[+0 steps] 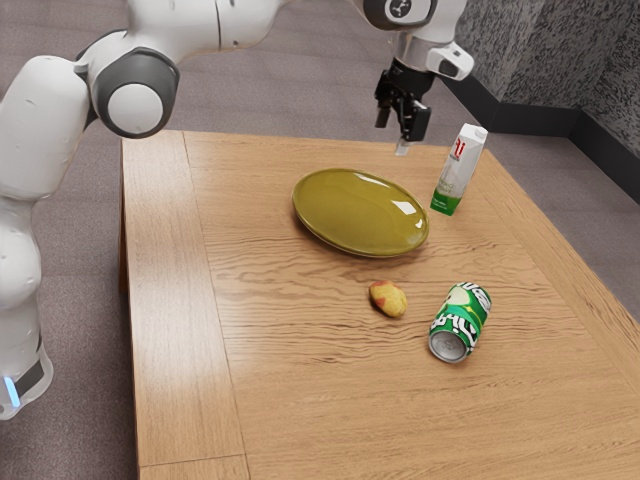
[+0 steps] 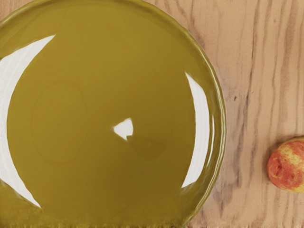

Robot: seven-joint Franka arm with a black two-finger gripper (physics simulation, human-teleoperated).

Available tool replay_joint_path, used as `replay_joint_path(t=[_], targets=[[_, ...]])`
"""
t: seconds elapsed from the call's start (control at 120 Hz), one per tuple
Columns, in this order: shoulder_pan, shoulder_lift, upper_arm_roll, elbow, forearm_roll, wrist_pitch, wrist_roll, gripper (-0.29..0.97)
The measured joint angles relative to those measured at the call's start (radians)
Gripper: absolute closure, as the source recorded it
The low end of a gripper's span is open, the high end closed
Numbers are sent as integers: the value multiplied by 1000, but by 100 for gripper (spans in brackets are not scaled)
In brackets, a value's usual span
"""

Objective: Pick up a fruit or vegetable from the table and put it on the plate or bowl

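The black gripper [image 1: 401,134] hangs in the air above the plate on the wooden table [image 1: 300,390]; its 2 fingers stand a little apart and hold nothing. The olive-green plate [image 1: 360,211] lies flat near the middle of the table with nothing on it, and its glossy face shows under the hand in the wrist view [image 2: 109,123]. The fruit [image 1: 388,298], small and mottled red and yellow, rests on the bare wood near the plate's front rim, apart from it; in the wrist view it [image 2: 287,164] lies just beyond the plate's edge. A green soda can [image 1: 460,321] lies on its side just beside the fruit, toward the exterior view's right, not touching it. 1 white and green carton [image 1: 460,168] stands upright near the plate's right rim
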Motion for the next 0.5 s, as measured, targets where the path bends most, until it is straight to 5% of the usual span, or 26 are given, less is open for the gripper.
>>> replay_joint_path(t=[0.225, 0.5], targets=[[7, -78, -48, 2, -21, -23, 0, 0], [-15, -15, -150, -107, -16, 38, 203, 0]])
